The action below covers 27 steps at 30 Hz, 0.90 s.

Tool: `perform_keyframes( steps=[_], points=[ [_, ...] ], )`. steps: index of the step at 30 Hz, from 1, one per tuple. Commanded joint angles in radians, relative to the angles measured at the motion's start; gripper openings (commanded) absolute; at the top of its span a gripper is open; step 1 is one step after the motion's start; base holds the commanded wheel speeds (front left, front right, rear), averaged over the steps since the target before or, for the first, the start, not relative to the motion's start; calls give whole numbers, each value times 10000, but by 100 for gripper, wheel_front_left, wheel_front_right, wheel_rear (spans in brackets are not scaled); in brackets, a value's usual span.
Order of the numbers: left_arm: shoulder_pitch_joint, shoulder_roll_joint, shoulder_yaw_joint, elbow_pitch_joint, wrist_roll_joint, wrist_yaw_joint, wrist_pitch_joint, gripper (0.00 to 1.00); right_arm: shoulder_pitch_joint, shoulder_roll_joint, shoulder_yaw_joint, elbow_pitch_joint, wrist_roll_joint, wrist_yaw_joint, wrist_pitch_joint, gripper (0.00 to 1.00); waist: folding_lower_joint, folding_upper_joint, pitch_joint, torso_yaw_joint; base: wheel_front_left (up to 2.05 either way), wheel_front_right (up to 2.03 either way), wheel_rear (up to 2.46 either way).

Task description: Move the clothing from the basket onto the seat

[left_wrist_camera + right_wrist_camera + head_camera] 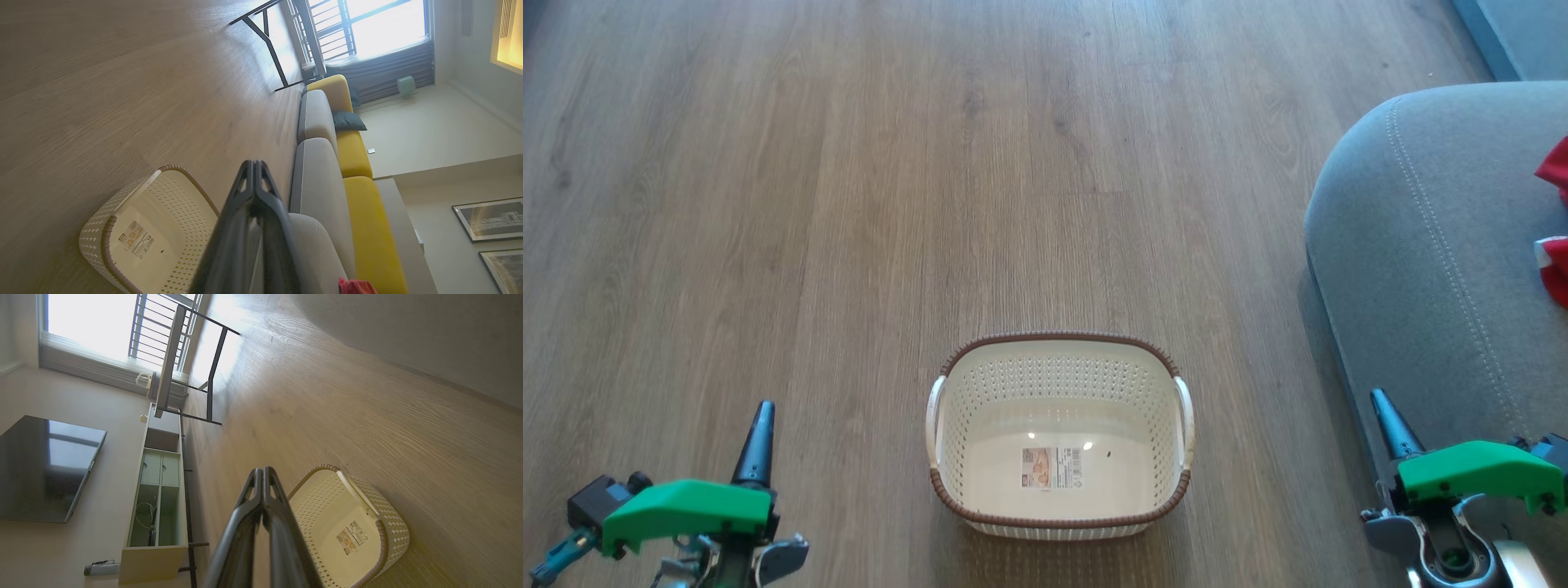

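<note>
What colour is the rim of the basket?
Brown and woven-looking. The rim of the basket shows best in the head view.

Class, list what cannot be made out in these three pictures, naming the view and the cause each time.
- Bright red fabric clothing: head view, cut off by the right edge; number of pieces unclear.
- Paper label on the floor of the cream perforated plastic basket: head view, print too small to read.
- Large grey upholstered seat: head view, far side beyond the right edge.
</note>
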Motion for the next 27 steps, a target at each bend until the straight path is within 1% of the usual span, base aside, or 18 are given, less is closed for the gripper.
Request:
perform_keyframes(
  steps=[1, 27],
  points=[
    [-613, 44, 352, -381, -272, -96, 94, 0, -479, -28, 75, -406, 258, 54, 62, 0, -1, 0, -4, 3, 0, 0, 0],
    [-953, 51, 567, -458, -3263, -295, 858, 0, -518, 139, -400, -558, 3002, 68, 820, 0, -1, 0, -94, 80, 0, 0, 0]
  ],
)
